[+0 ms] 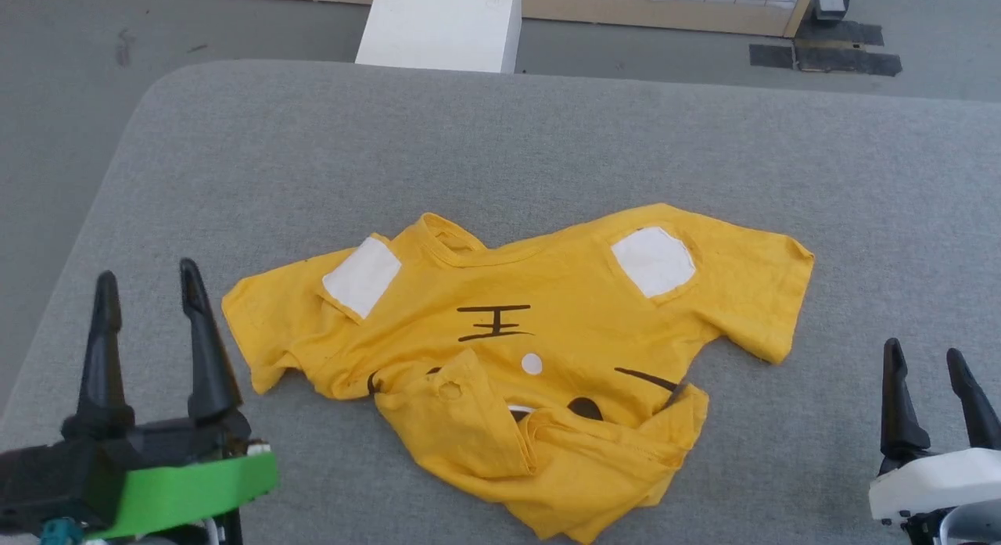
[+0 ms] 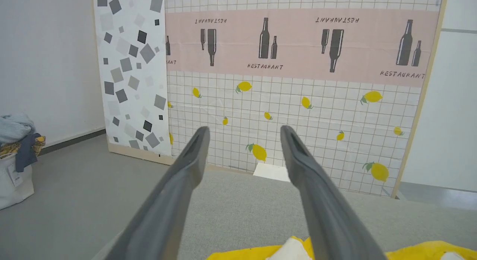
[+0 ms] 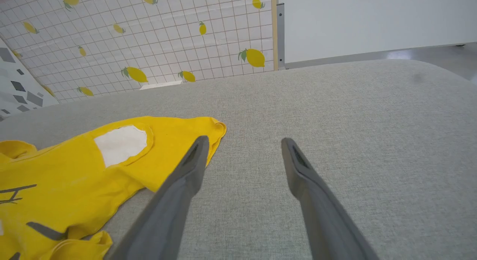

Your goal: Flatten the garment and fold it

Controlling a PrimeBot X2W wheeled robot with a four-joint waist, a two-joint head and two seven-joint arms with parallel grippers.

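Garment (image 1: 547, 310), yellow, rumpled on grey bench (image 1: 547, 138) at lower centre of frame, bottom hem bunched and folded up. Left hand (image 1: 147, 273) at lower left, released, empty, near a sleeve. Right hand (image 1: 923, 351) at lower right, released, empty, apart from cloth.

The yellow short-sleeved cotton T-shirt (image 1: 594, 310) lies crumpled, print side up, on the grey fabric-covered table (image 1: 547, 138), collar toward the far edge. Its sleeves spread sideways; the lower hem is bunched up over the black-and-white face print, a small hole showing in the fold.
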